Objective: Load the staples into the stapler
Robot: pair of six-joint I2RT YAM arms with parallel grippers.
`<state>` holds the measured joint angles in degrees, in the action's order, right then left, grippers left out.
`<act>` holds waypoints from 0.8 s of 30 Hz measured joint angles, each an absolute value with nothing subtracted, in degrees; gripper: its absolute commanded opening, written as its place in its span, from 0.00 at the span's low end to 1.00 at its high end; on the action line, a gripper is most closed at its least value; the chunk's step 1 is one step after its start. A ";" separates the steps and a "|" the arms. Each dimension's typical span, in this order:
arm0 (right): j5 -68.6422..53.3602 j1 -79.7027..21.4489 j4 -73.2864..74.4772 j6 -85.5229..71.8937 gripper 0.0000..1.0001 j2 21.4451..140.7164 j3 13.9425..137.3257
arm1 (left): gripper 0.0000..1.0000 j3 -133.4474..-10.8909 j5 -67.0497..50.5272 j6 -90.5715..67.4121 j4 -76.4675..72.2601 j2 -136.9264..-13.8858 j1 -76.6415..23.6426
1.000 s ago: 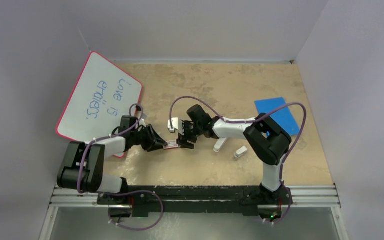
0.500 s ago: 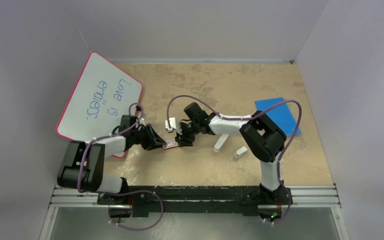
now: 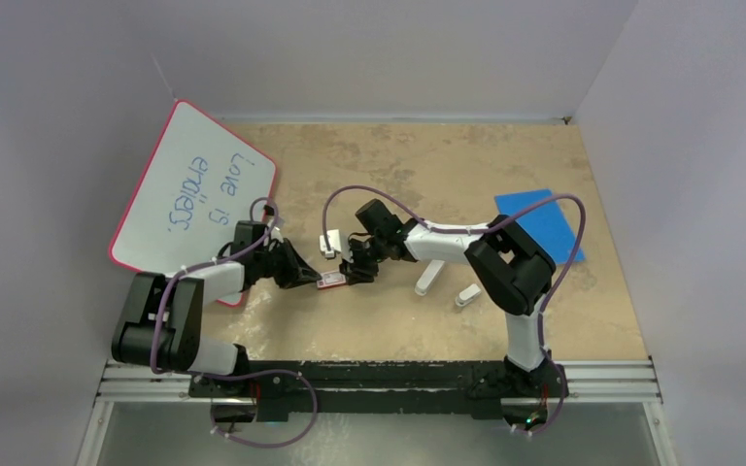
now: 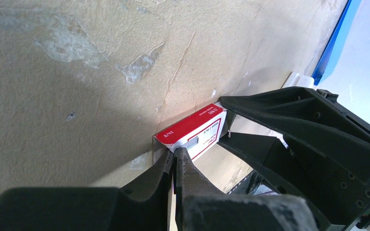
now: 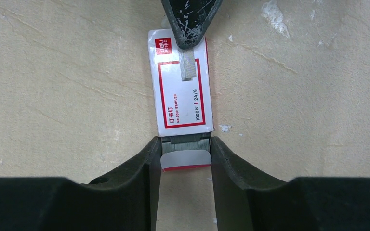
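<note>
The red-and-white box (image 3: 331,281) lies on the table between both grippers. My left gripper (image 4: 177,153) is shut, pinching the box's (image 4: 195,132) near end. At the other end the flap (image 5: 185,160) hangs open and the grey staples (image 5: 185,141) stick out a little. My right gripper (image 5: 185,144) is closed on them, one finger against each side. The box (image 5: 183,91) lies lengthwise away from it, with the left fingertip (image 5: 190,21) over its far end. The white stapler (image 3: 428,280) lies on the table to the right of the right gripper (image 3: 353,273), untouched.
A stubby white piece (image 3: 466,295) lies right of the stapler. The right gripper's white camera (image 3: 331,243) sits just behind the box. A whiteboard (image 3: 194,189) leans at the far left. A blue card (image 3: 541,223) lies at the right.
The right gripper stayed at the box's end and its jaws narrowed onto the staples. The left gripper closed fully on the box's other end.
</note>
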<state>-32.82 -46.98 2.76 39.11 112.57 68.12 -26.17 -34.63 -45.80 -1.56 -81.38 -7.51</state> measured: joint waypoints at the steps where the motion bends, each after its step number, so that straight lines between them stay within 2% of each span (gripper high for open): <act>1: -32.77 -46.98 2.79 39.11 0.35 112.55 68.12 | 0.00 -26.15 -34.59 -45.71 -1.52 -81.34 -7.51; 3: -32.71 -46.98 2.85 39.11 0.31 112.53 68.14 | 0.00 -26.15 -34.11 -45.34 -0.97 -80.97 -7.51; 8: -32.27 -46.96 2.98 39.13 0.31 112.42 68.12 | 0.00 -25.76 -32.40 -44.38 0.54 -78.26 -7.51; 24: -30.11 -46.39 5.74 39.79 0.34 111.87 68.55 | 0.00 -25.47 -22.90 -43.86 7.77 -71.29 -7.46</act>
<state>-30.11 -46.39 5.74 39.79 111.87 68.55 -25.47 -22.90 -43.86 7.77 -71.29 -7.46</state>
